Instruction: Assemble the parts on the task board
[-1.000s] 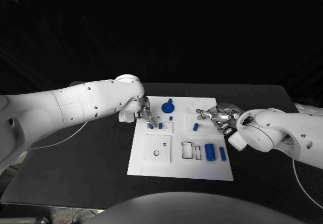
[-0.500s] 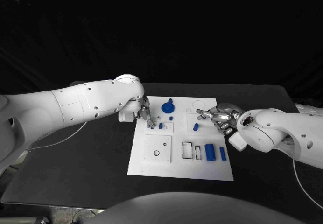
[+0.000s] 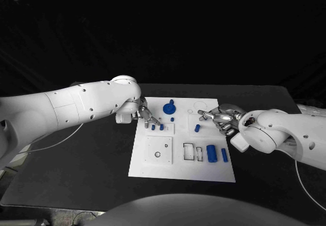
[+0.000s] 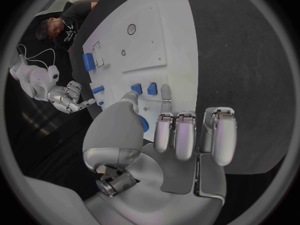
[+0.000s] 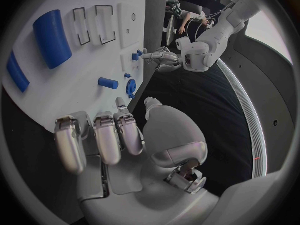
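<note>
The white task board (image 3: 182, 167) lies in the middle of the table. My left hand (image 3: 144, 115) hovers at its left edge, holding nothing. Its fingertips (image 4: 165, 91) are just beside two small blue pegs (image 3: 158, 126) (image 4: 144, 88) that stand in the board. A blue gear (image 3: 169, 109) sits near the far edge. My right hand (image 3: 218, 118) hangs over the board's right side with nothing in it, close to a short blue peg (image 3: 198, 127) (image 5: 107, 83). A thick blue cylinder (image 3: 212, 152) (image 5: 52, 37) and a slim blue bar (image 3: 224, 155) (image 5: 16, 71) lie at the near right.
Two rectangular slots (image 3: 193, 151) and a square plate with a round hole (image 3: 158, 150) are set in the board's near half. Bare black table (image 3: 81, 165) lies to the left and in front of the board. A thin cable (image 3: 58, 141) runs under my left arm.
My left arm has shifted slightly to the left, and its fingers have drawn back a little from the two pegs. My right hand has stayed where it was.
</note>
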`<act>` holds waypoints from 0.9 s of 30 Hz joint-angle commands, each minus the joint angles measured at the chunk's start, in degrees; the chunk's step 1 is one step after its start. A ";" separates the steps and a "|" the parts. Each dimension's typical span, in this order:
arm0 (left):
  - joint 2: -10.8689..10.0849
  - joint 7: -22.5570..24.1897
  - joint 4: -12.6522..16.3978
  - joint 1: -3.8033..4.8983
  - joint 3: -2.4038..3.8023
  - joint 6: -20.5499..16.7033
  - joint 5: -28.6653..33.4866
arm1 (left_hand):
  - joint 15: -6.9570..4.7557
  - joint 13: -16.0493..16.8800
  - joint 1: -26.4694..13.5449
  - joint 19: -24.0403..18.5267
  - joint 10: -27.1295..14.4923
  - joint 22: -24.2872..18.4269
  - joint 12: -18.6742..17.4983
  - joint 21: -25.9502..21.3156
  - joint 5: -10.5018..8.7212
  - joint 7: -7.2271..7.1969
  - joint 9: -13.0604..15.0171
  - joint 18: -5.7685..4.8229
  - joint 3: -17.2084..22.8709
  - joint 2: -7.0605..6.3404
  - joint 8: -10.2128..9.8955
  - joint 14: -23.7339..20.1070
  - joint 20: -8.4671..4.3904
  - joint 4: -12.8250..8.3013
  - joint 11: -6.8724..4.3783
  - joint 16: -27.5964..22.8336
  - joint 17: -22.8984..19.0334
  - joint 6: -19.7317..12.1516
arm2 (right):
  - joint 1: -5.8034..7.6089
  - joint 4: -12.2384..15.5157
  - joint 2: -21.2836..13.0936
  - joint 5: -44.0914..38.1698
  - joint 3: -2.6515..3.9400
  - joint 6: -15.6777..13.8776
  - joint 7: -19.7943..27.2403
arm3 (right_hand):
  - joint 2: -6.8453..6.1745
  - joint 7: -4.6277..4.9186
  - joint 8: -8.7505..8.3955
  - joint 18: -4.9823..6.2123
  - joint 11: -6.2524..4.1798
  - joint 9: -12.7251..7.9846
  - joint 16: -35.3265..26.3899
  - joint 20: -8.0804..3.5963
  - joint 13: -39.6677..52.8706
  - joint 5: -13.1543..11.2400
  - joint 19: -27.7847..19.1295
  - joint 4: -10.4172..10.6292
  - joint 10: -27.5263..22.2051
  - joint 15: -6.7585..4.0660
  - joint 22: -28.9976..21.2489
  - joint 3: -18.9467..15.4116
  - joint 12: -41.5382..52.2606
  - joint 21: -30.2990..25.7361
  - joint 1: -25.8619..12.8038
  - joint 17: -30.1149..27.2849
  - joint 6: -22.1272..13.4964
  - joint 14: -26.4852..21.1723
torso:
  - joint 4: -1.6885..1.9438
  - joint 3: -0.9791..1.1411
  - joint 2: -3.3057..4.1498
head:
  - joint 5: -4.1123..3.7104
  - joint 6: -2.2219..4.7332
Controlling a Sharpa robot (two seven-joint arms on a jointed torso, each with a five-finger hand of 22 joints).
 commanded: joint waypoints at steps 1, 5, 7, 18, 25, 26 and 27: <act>-1.67 5.37 1.19 0.03 0.21 -4.73 1.52 | 0.26 15.09 -2.12 6.03 5.95 15.10 0.14 0.14 -5.27 0.14 0.22 -0.43 -1.76 -1.03 0.48 5.96 0.27 0.07 0.40 0.15 15.10 -0.02 | -0.03 0.00 -0.11 -0.31 0.00 0.78 0.22 | -0.07 1.95 0.12 -0.82 0.32 0.09 0.23 0.29 15.10 0.20 6.00 0.10 6.01 0.27 15.09 -0.32 0.16 0.26 0.58 15.07 -0.37 5.97 | 0.05 0.01 0.03 | -0.28 0.00; -4.25 10.27 2.58 0.16 0.76 -9.25 3.37 | 0.29 15.09 -3.69 6.03 5.95 15.10 0.14 0.14 -10.46 0.22 0.37 -0.43 -2.93 -2.57 0.71 5.96 0.27 0.12 0.46 0.15 15.10 -0.25 | -0.03 -0.01 -0.28 -0.30 0.00 0.63 0.31 | -0.07 1.95 0.12 -0.82 0.32 0.09 0.23 0.29 15.10 0.20 6.00 0.10 6.01 0.27 15.09 -0.32 0.16 0.26 0.58 15.07 -0.37 5.97 | 0.11 0.04 -0.01 | -0.49 0.00; -5.53 13.82 3.20 0.28 0.93 -12.66 5.30 | 0.34 15.09 -3.59 6.03 5.95 15.10 0.14 0.14 -11.83 0.33 0.35 -0.43 -2.86 -2.57 0.65 5.96 0.29 0.11 0.53 0.15 15.10 -0.65 | -0.03 -0.01 -0.35 -0.30 0.00 0.43 0.44 | -0.07 1.95 0.12 -0.82 0.32 0.09 0.23 0.29 15.10 0.20 6.00 0.10 6.01 0.27 15.09 -0.32 0.16 0.26 0.58 15.07 -0.37 5.97 | 0.06 0.03 -0.01 | -0.52 0.00; -7.89 41.99 5.32 -0.01 0.43 -36.58 13.16 | 1.48 -26.57 18.14 3.86 -27.43 14.38 -48.77 -1.37 0.03 2.30 -8.39 0.10 2.24 2.86 -4.65 5.96 1.12 0.03 2.14 0.15 15.10 -5.35 | -0.03 0.14 -0.51 -0.45 0.00 -1.72 3.47 | -0.02 1.89 0.30 -0.82 0.28 0.16 0.23 0.28 15.10 0.22 6.00 0.07 6.01 0.27 15.09 -0.33 0.16 0.26 0.71 15.07 -0.13 5.97 | 0.00 -0.07 0.07 | -0.79 0.00; -6.93 53.49 4.80 -1.18 0.32 -40.11 8.61 | 3.83 -51.70 28.76 6.03 -26.81 15.10 -73.25 0.14 1.33 5.12 -19.67 -0.43 6.51 1.45 -12.03 5.96 2.85 -0.17 5.03 0.15 15.10 -5.77 | -0.03 0.23 -0.80 -1.77 -0.01 -3.61 6.74 | -0.04 1.86 0.39 -0.82 0.26 0.19 0.23 0.28 15.10 0.20 6.00 0.03 6.01 0.26 15.09 -0.34 0.16 0.26 0.83 15.07 -0.03 5.97 | -0.05 -0.03 0.06 | -0.98 0.00; -6.64 54.31 4.62 -1.38 0.29 -40.15 6.97 | 4.03 -54.13 29.54 6.03 -26.59 15.10 -75.08 0.14 0.95 5.23 -20.94 -0.43 6.86 1.02 -12.63 5.96 3.11 -0.25 5.17 0.15 15.10 -5.15 | -0.03 0.25 -0.85 -1.91 -0.01 -3.81 7.04 | -0.05 1.85 0.41 -0.82 0.25 0.20 0.23 0.27 15.10 0.19 6.00 0.03 6.01 0.25 15.09 -0.35 0.16 0.26 0.86 15.07 -0.02 5.97 | -0.05 -0.05 0.08 | -1.01 0.00; -6.32 54.93 4.41 -1.59 0.24 -40.00 5.24 | 4.20 -56.24 30.23 6.03 -26.83 15.10 -76.71 0.14 0.05 5.32 -22.12 -0.43 7.15 0.72 -13.27 5.96 3.31 -0.35 5.41 0.15 15.10 -4.70 | -0.03 0.28 -0.92 -2.09 -0.01 -4.03 7.41 | -0.07 1.85 0.42 -0.82 0.24 0.20 0.23 0.27 15.10 0.18 6.00 0.03 6.01 0.25 15.09 -0.36 0.16 0.26 0.89 15.07 -0.01 5.97 | -0.04 -0.03 0.08 | -1.09 0.00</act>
